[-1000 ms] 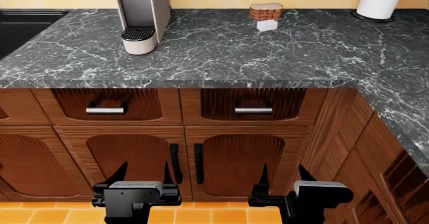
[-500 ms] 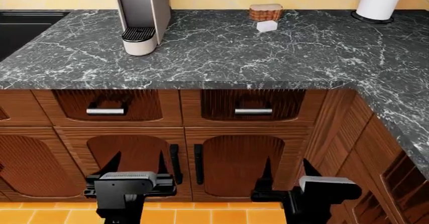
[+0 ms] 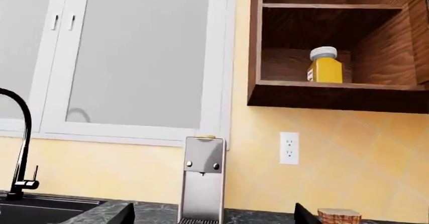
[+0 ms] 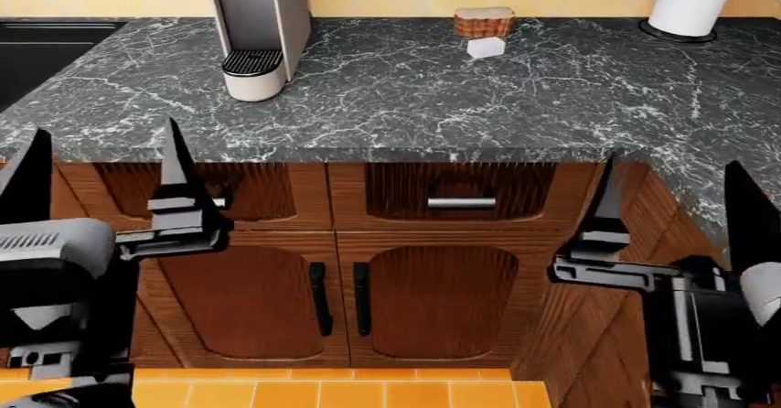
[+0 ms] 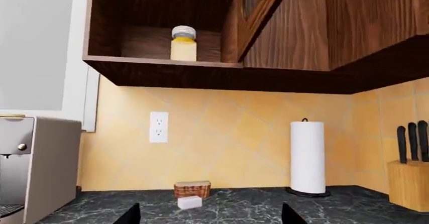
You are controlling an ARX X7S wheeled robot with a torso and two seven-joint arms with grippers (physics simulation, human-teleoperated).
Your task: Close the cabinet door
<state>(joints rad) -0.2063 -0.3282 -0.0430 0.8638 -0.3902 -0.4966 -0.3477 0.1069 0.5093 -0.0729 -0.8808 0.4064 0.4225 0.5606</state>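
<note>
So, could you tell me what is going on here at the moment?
The robot faces a kitchen counter with both arms raised, the left gripper and right gripper open and holding nothing. The wall cabinet above stands open, its door swung outward, an orange-filled jar on the shelf. Neither gripper touches the door yet.

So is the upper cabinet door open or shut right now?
Open. The cabinet door is swung outward, leaving the shelf and the yellow jar exposed.

Both arms are raised, one at each side. The left end effector (image 4: 104,184) points up with its fingers spread wide. The right end effector (image 4: 668,207) points up too, fingers wide apart and holding nothing.
</note>
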